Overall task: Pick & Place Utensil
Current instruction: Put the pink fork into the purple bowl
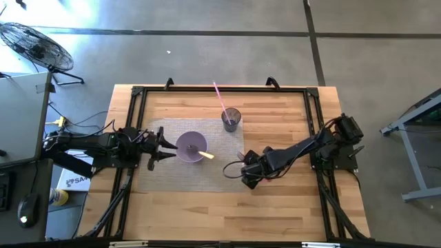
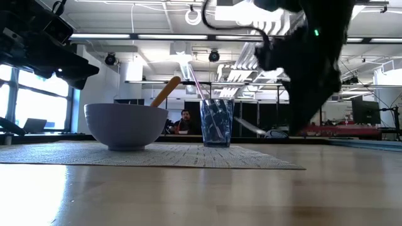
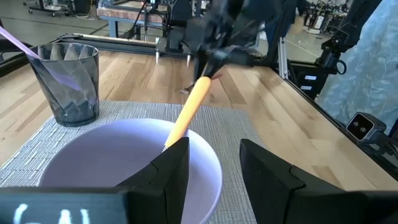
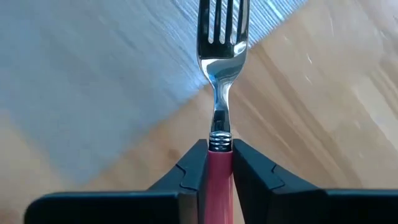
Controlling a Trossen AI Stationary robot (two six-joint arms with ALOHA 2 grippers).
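Observation:
A purple bowl (image 1: 191,146) (image 2: 125,125) (image 3: 118,165) stands on a grey woven mat (image 1: 207,176), with an orange-handled utensil (image 1: 207,155) (image 3: 193,106) leaning on its rim. A dark clear cup (image 1: 231,120) (image 2: 217,122) (image 3: 68,81) holds a pink utensil (image 1: 218,93). My left gripper (image 1: 162,147) (image 3: 214,168) is open and hovers at the bowl's left rim. My right gripper (image 1: 242,169) (image 4: 219,163) is right of the bowl, shut on a red-handled fork (image 4: 222,74). My right gripper pinches the fork by its red handle, at the end next to the metal neck (image 4: 219,158), between the two fingers. The fingers lie along the fork, coming from the table's right. The tines (image 4: 222,25) point away beyond the fingertips, over the mat's edge, lifted clear (image 2: 251,128).
The mat covers the table's middle left; bare wood (image 1: 275,213) lies right of it and toward the near edge. A black frame rail (image 1: 313,124) runs round the table. The room behind holds desks and a person (image 2: 184,120).

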